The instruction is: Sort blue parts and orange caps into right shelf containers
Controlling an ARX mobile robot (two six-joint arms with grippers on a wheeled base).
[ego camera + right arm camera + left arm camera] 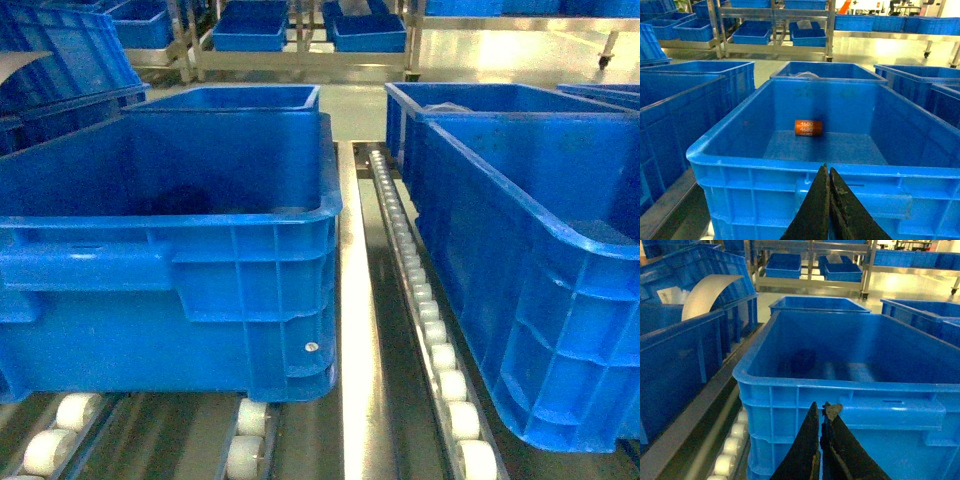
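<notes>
Inside crate point(790, 160), cap point(808, 127) lies crosswise.

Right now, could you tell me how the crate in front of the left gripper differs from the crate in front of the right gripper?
The left crate holds one dark blue part near its far wall; the right crate holds one orange cap printed 4680. In the head view the left crate faces the camera square on, while the right crate sits angled at the frame edge. Both are deep bright-blue ribbed crates on roller tracks, each with a shut gripper before it (left gripper, right gripper).

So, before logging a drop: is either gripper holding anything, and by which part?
Nothing held: the left gripper and right gripper are both shut, empty.
</notes>
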